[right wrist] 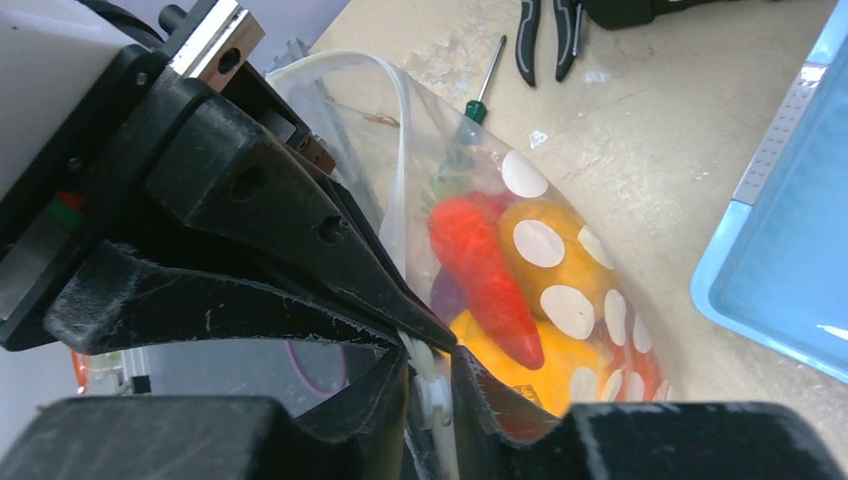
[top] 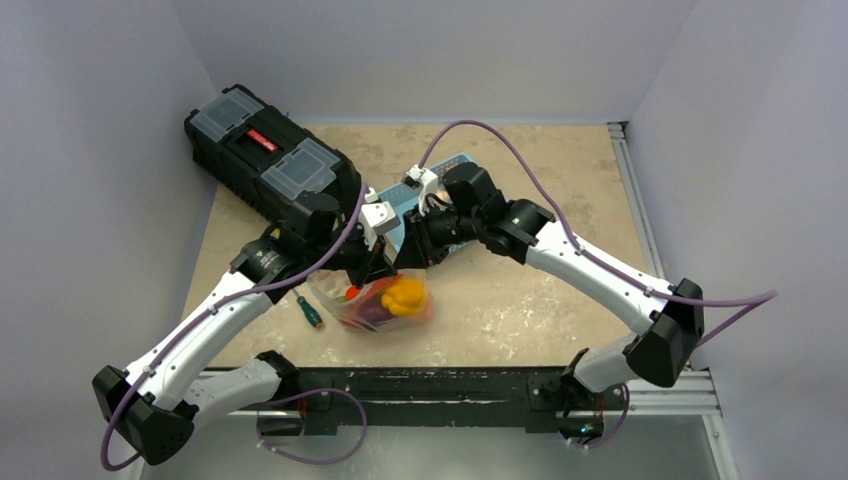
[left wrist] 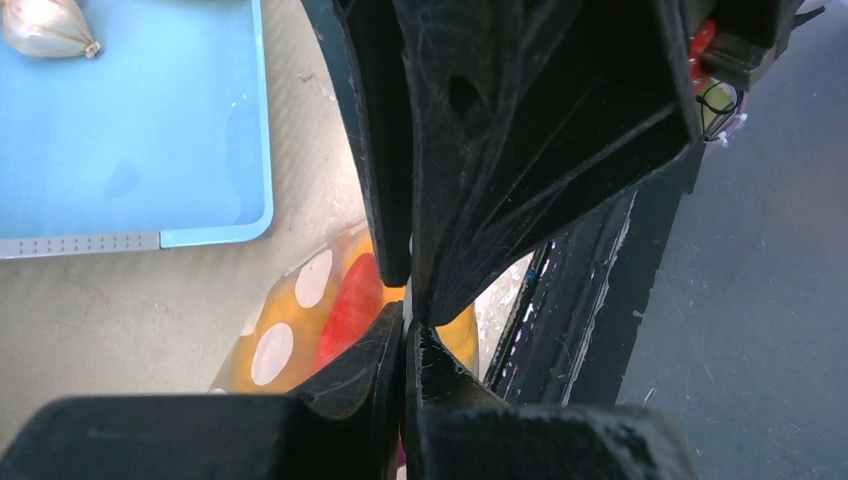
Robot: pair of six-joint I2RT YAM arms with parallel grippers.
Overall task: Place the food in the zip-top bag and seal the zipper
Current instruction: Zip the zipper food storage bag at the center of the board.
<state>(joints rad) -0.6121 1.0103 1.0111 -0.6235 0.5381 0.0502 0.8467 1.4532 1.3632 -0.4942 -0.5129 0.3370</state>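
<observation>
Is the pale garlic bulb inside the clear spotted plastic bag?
No, the garlic bulb lies in the light blue basket, outside the bag.

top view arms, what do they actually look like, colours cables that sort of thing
Both the left arm and right arm have white link shells joined by chunky black joint housings. A thin purple cable runs along each. White camera mounts sit at the wrists. The left end effector and right end effector each have two black, wedge-shaped, scuffed fingers tapering to narrow tips.

Closed left tool (left wrist: 407,322) — food (left wrist: 350,300) beneath
</observation>
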